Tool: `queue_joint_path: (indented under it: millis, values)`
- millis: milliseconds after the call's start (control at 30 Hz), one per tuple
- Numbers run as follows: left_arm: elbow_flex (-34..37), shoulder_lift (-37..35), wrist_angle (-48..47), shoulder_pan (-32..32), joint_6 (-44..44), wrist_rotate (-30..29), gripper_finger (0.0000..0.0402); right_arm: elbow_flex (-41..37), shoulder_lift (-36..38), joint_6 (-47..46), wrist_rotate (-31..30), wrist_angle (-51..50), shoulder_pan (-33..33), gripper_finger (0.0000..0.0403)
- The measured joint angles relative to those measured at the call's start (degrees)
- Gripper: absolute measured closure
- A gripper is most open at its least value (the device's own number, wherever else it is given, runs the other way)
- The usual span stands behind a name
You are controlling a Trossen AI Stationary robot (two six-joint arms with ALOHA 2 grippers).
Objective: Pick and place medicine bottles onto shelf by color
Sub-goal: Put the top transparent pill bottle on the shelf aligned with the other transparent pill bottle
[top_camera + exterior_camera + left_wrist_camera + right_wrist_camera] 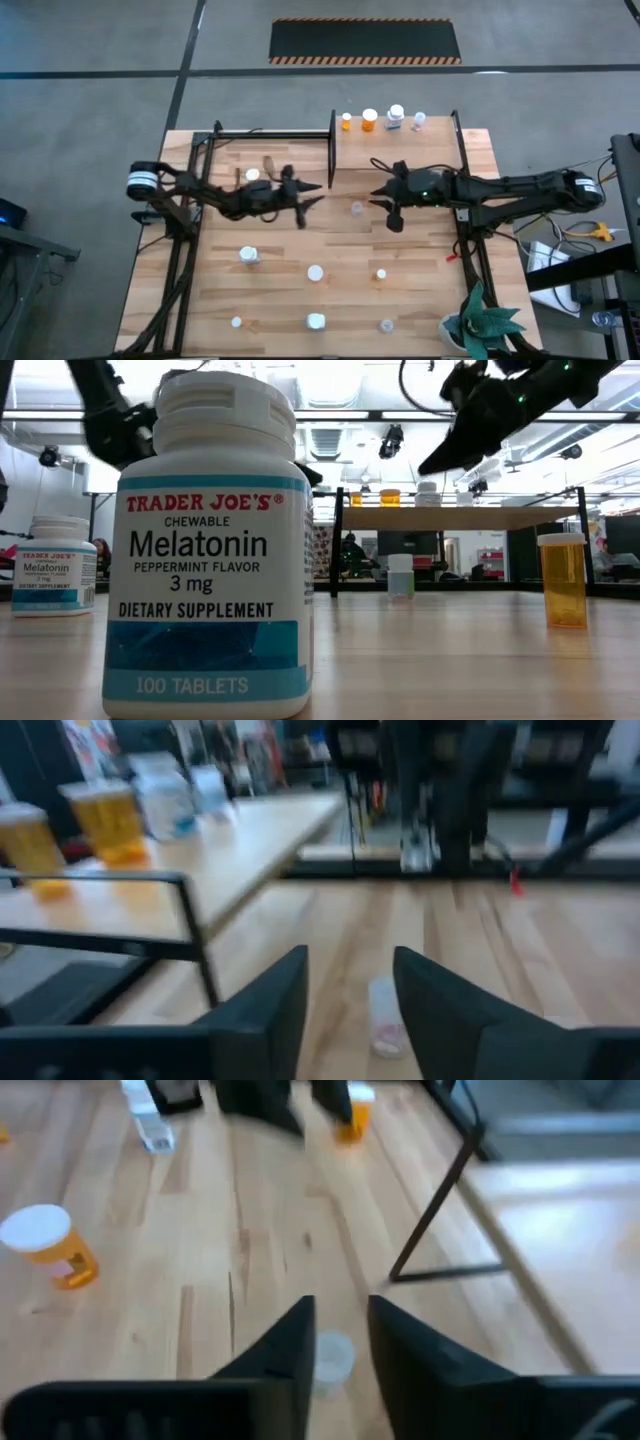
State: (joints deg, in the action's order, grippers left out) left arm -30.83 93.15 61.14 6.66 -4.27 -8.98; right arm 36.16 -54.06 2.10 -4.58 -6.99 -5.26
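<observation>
**Both arms met over a small clear bottle at mid-table**

The dark left arm reached in across the plank table [300, 300] towards its centre, its left gripper [308, 203] raised above the wood with the 2 fingers [265, 1005] spread apart and nothing between them. The dark right arm stretched in from the opposite side, its right gripper [392, 212] also held above the table, fingers [285, 1350] parted and empty.

Between the 2 grippers stood a small clear cylindrical medicine bottle with a pale cap [357, 208], upright, its long axis vertical, cap upward. Each wrist camera saw it just beyond the gap of its own fingers [384, 1016] [331, 1358].

The light-wood shelf board on thin black posts [400, 150] sat at the table's far edge. On it stood 4 bottles in a row: 2 orange-bodied ones [369, 120] and 2 white or clear ones [396, 117], all upright.

Other upright bottles were scattered over the near half, including a large white melatonin bottle [210, 550] and an orange cylinder [563, 580].
</observation>
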Motion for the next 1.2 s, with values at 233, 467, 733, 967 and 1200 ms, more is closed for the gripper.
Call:
queue_joint_path:
  millis: [233, 467, 733, 967, 1200]
  values:
    - [9.47, -0.62, 15.34, 2.77, 1.37, 1.61, 0.036, 0.11, -7.44, -8.12, -2.73, 0.19, 0.0, 0.0184]
    - [10.49, -0.55, 14.95, 4.48, 0.89, 1.83, 0.04, 3.5, -16.59, -12.71, -5.09, 0.06, -0.02, 0.0076]
    - [10.66, -0.51, 14.36, 4.74, 0.65, 1.8, 0.0398, 7.02, -25.5, -14.7, -6.14, -0.1, -0.02, 0.0054]
    - [10.71, -0.51, 14.26, 4.74, 0.61, 1.8, 0.0398, 8.57, -29.73, -15.03, -6.25, -0.15, -0.02, 0.0095]
    - [10.71, -0.51, 14.25, 4.74, 0.54, 1.78, 0.0398, 8.57, -31.07, -15.05, -6.6, -0.04, -0.02, 0.0201]
